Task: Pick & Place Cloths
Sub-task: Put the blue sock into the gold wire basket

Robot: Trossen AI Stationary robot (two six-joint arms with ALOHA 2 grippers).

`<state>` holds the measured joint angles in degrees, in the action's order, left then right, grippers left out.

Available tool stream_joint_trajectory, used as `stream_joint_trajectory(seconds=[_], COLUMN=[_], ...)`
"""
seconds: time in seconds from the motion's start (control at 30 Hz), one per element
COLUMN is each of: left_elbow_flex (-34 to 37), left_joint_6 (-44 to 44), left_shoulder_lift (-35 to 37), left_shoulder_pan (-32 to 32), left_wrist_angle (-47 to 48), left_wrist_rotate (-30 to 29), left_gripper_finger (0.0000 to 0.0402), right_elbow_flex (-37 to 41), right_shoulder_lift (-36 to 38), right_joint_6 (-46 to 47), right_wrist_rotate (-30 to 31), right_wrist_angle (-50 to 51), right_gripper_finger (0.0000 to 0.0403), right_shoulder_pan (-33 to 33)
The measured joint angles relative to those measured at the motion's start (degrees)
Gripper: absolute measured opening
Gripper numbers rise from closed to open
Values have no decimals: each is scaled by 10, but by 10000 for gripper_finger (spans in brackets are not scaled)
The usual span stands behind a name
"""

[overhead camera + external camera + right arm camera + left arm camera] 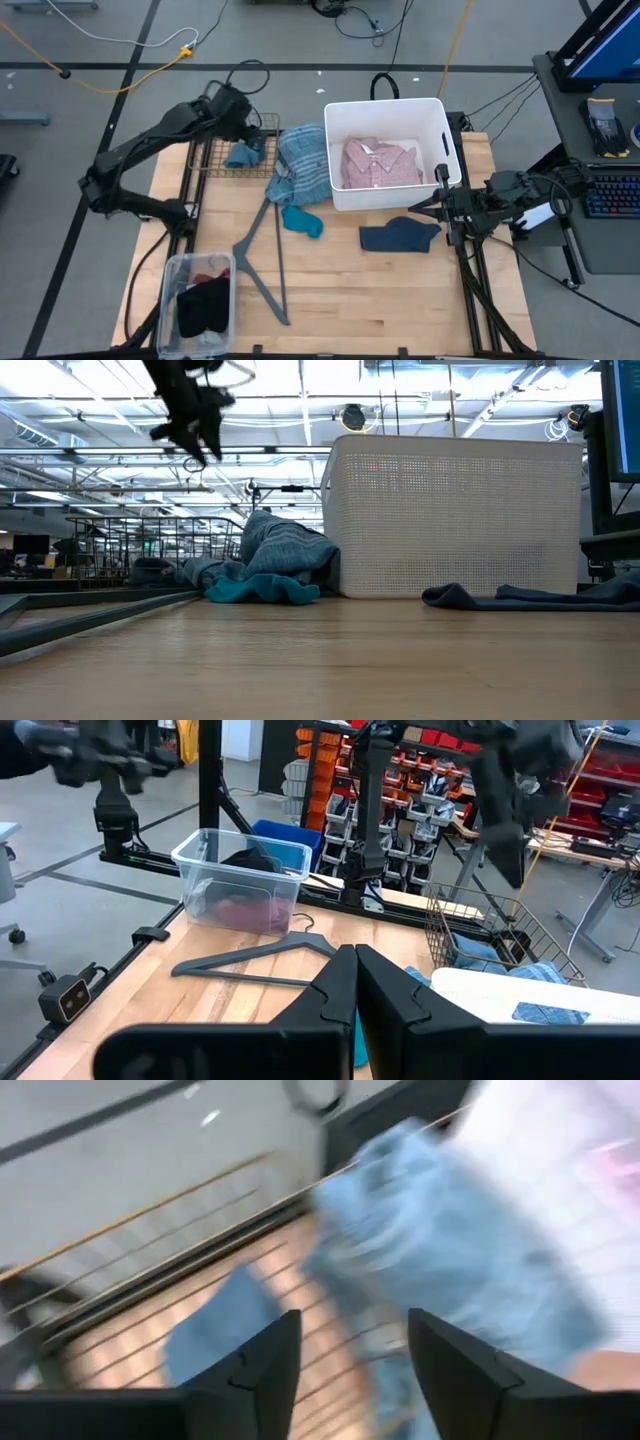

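Note:
My left gripper point(256, 130) point(350, 1365) hangs open above the wire basket point(215, 160), over a grey-blue cloth point(245, 154) point(215, 1330) lying in it; in the low view the left gripper point(195, 435) is well above the table. The blue-plaid shirt point(300, 162) point(285, 555) is heaped against the white tub's point(440, 125) left wall. A pink shirt point(380, 163) lies inside the tub. A teal piece point(303, 221) point(262, 591) and a navy piece point(400, 236) point(520, 596) lie flat on the table. My right gripper point(416, 208) point(355, 975) is shut, level, high above the navy piece's right end.
A grey V-shaped hanger point(262, 255) point(255, 960) lies on the table's middle. A clear bin point(200, 300) point(240, 880) at the near left corner holds black and maroon pieces. Bare wood lies between the hanger and the table's right edge.

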<state>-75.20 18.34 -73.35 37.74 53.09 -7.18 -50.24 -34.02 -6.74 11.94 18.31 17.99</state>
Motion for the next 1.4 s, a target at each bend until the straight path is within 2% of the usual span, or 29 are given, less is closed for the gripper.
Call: stream_joint_trajectory(seconds=[0.2,0.4,0.6,0.8,0.93,1.03,1.2,1.4], left_elbow_flex=[0,0,0,0,12,53,124,173], left_joint_6=[23,64,96,126,144,153,176,175], left_shoulder_lift=[50,66,66,66,67,67,71,110], left_shoulder_pan=[-72,-156,-257,-378,-456,-503,-538,-530], left_wrist_angle=[-44,-63,-120,-151,-181,-238,-307,-310], left_wrist_rotate=[18,17,-11,-105,-170,-207,-220,-229], left_gripper_finger=[101,10,10,6,3,3,4,4], right_elbow_flex=[0,0,0,0,0,0,0,0], right_shoulder_lift=[0,0,0,-1,-6,-12,-36,-77], right_joint_6=[32,47,37,25,-3,-16,-19,-19], right_wrist_rotate=[0,-1,-44,-105,-109,-110,-110,-106], right_wrist_angle=[0,0,8,19,20,20,26,85], right_gripper_finger=[1,8,8,2,1,1,1,1], right_shoulder_pan=[0,0,1,12,30,47,78,102])
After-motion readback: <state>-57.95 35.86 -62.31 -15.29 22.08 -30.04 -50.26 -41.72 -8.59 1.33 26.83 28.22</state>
